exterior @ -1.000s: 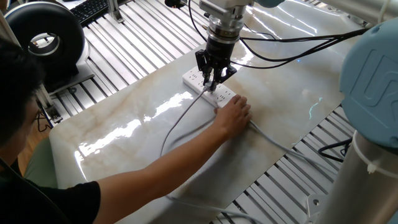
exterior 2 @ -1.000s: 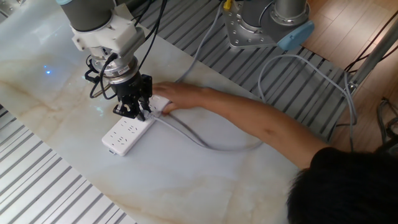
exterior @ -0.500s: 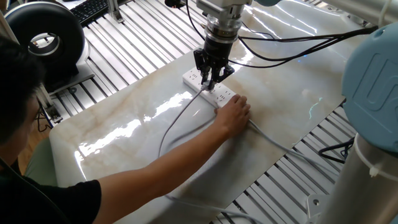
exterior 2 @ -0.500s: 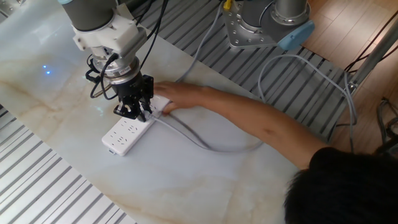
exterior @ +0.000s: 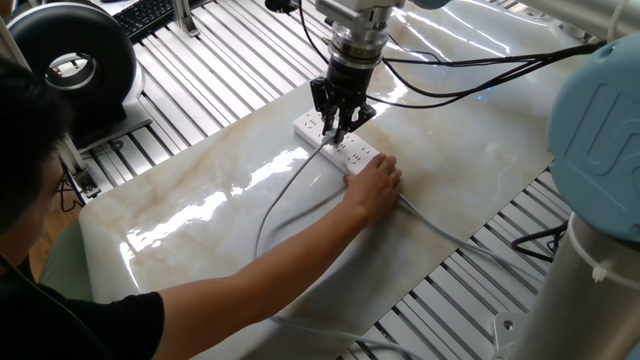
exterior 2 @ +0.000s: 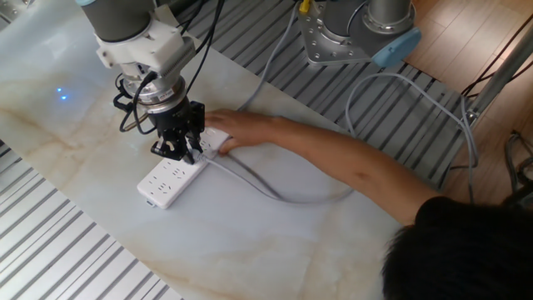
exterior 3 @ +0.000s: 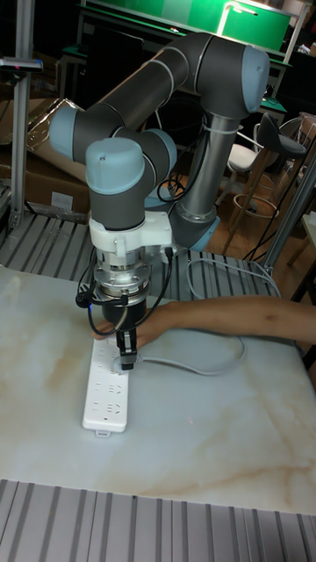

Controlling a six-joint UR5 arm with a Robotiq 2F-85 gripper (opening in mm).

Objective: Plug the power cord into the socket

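Observation:
The socket is a white power strip lying on the marble tabletop; it also shows in the other fixed view and in the tall view. My gripper points straight down over the strip's middle, shut on the small grey plug of the power cord. The plug sits at the strip's top face; I cannot tell whether its prongs are in the holes. From the gripper the light-grey cord trails across the table. In the tall view the gripper partly hides the plug.
A person's hand presses on the near end of the strip, the arm reaching across the table. The strip's own grey cable runs off toward the table edge. A black round device stands at the far left.
The gripper with the plug has shifted very slightly left over the strip. Hand and strip have stayed put.

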